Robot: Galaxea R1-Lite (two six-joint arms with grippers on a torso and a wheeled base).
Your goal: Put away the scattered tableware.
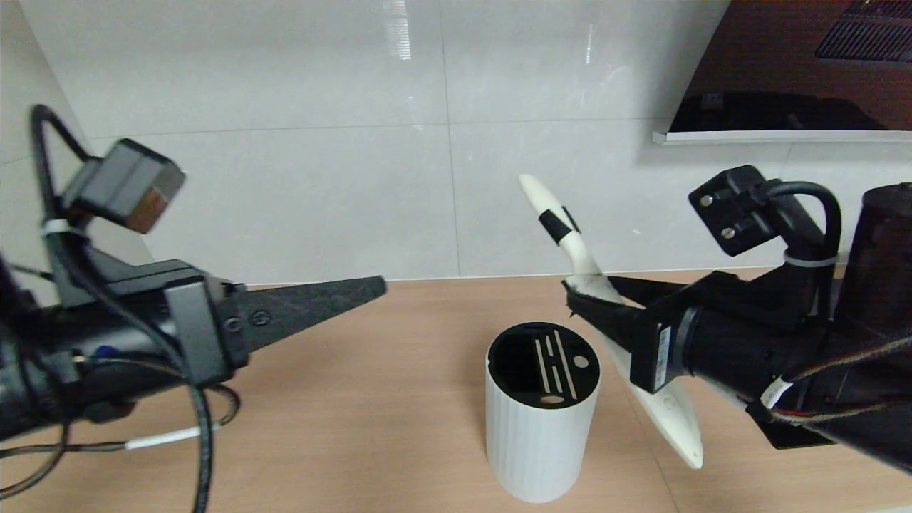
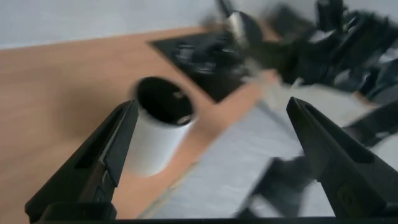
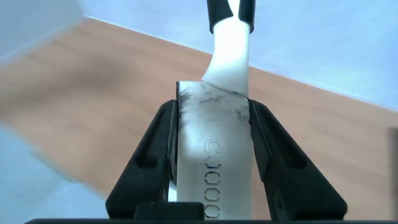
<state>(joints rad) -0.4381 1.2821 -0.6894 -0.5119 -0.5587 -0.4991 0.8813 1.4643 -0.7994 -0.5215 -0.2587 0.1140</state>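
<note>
R jaws clamped on the white utensil [image 1: 573, 249], up over the bench [image 1: 356, 427], holder [image 1: 541, 442] just beside it!
Utensil hangs tilted, handle end w/ black band toward 11 o'clock, broad end toward 5, at the ribbed holder's 3 o'clock; can't tell if the low tip touches the bench. Grip's across the flat mid-section, scuffed there. Looks like light, stiff plastic w/ smooth faces, so prob. slippery. Holding the flat near the neck seems right, as it should stop any swivel. Holder's black slotted top is a small target, and the cup looks light enough to tip if nudged. L jaws spread wide, empty, at holder's 10 o'clock.
</note>
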